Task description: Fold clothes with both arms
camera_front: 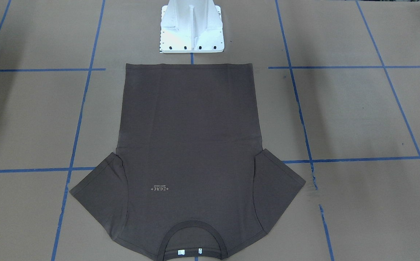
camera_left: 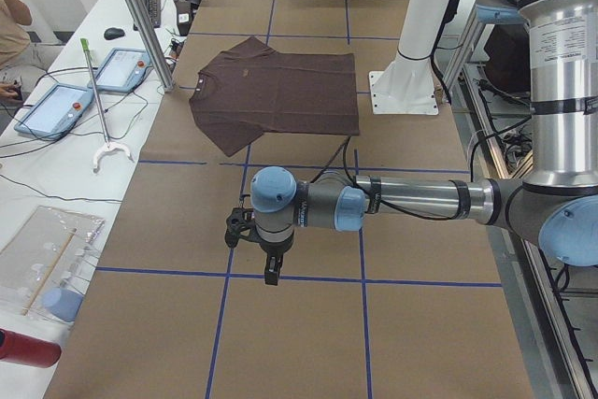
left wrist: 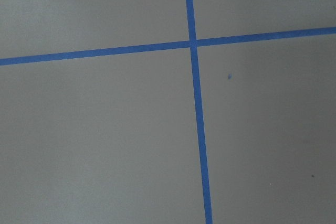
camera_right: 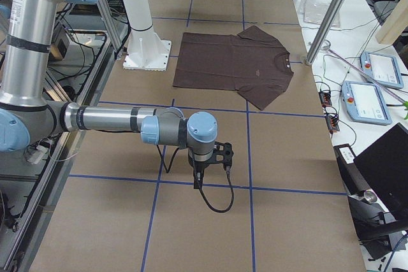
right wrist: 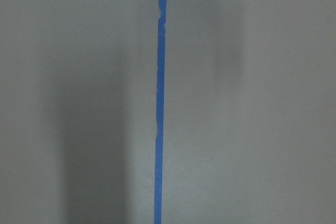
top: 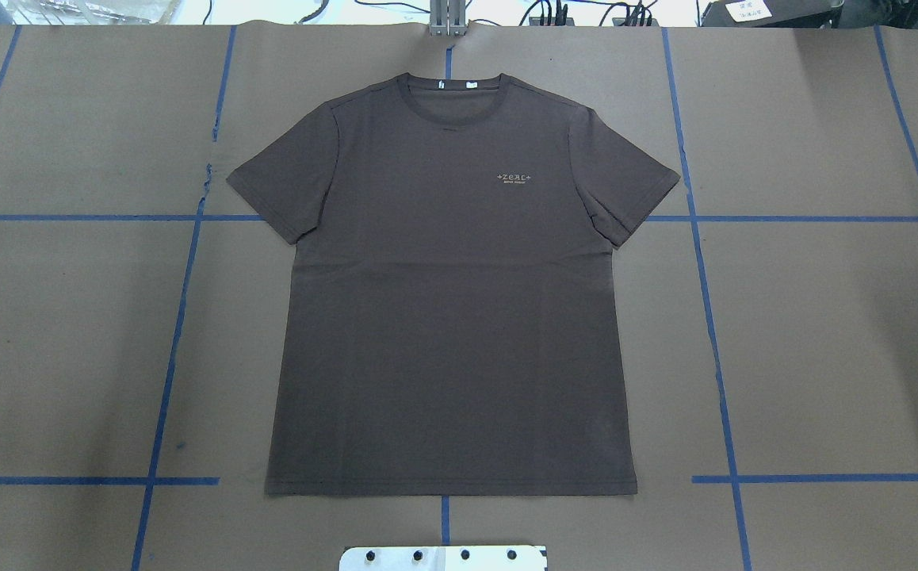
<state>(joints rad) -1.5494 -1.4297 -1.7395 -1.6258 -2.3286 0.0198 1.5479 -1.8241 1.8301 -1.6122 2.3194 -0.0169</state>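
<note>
The dark brown T-shirt [top: 451,317] lies flat and spread out, front side up, in the middle of the table, with its collar [top: 453,91] on the far side from the robot and its hem near the base. It also shows in the front view [camera_front: 192,145] and both side views [camera_left: 280,91] [camera_right: 233,62]. My left gripper [camera_left: 271,270] hangs over bare table well off to the shirt's left, and I cannot tell whether it is open or shut. My right gripper [camera_right: 198,179] hangs over bare table well off to the shirt's right, and I cannot tell its state either. Both wrist views show only table cover.
The table is covered in brown paper [top: 824,333] with a grid of blue tape lines [top: 713,349]. The white pedestal base [camera_front: 192,27] stands just behind the shirt's hem. A metal post [camera_left: 140,16] and control tablets [camera_left: 56,109] stand at the far table edge.
</note>
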